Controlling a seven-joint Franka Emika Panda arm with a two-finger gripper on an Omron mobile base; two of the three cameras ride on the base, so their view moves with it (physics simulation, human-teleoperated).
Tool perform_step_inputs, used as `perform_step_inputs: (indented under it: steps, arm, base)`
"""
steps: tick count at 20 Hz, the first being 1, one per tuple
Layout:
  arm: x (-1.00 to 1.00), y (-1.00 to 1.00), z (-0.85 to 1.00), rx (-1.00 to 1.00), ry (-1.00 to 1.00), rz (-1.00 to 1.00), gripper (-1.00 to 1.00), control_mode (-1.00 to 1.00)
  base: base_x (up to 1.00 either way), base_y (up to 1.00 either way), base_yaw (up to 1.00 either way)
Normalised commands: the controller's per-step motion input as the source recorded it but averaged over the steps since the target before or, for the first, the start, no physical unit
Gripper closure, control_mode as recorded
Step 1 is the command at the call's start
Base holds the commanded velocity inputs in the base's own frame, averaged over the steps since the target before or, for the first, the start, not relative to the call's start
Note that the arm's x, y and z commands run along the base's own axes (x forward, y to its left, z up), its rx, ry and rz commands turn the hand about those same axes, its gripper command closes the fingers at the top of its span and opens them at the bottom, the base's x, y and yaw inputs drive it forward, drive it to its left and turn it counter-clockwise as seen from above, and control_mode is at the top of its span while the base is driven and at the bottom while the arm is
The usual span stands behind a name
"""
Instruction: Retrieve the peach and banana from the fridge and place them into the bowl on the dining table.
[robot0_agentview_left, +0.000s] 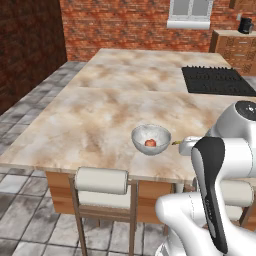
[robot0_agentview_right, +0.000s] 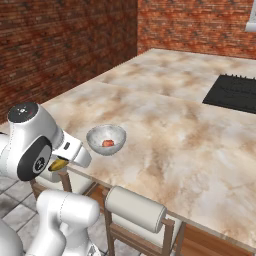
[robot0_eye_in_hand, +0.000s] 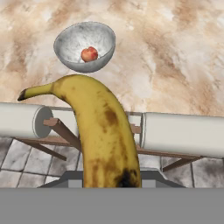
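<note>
Gripper (robot0_eye_in_hand: 111, 181) clamped tight on banana (robot0_eye_in_hand: 103, 131), fruit rising straight up hand view, brown-spotted, stem curling left. In right base view, banana (robot0_agentview_right: 58, 163) peeks yellow under white wrist, held off table's near edge. Beyond it, bowl (robot0_eye_in_hand: 84, 46) sits on dining table (robot0_agentview_left: 100, 115) near front edge, peach (robot0_eye_in_hand: 89, 54) resting inside, small and red. Two chair backs (robot0_eye_in_hand: 183, 133) with padded white rolls tucked against table edge below. Black cooktop (robot0_agentview_left: 217, 80) inset far right. Brick wall (robot0_agentview_left: 120, 22) behind.
</note>
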Motion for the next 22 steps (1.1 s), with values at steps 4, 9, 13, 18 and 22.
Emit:
perform_step_inputs:
  steps: [4,9,13,18,22]
  arm:
    - [0.0,0.0,0.0,0.0,0.0,0.0,1.0,1.0]
    - [0.0,0.0,0.0,0.0,0.0,0.0,1.0,1.0]
    - [0.0,0.0,0.0,0.0,0.0,0.0,1.0,1.0]
    - [0.0,0.0,0.0,0.0,0.0,0.0,1.0,1.0]
    - [0.0,0.0,0.0,0.0,0.0,0.0,1.0,1.0]
  base:
    - [0.58,0.41,-0.02]
    - [0.68,0.73,-0.21]
    - [0.67,0.8,-0.37]
    - [0.67,0.73,-0.36]
    - [0.68,0.65,-0.34]
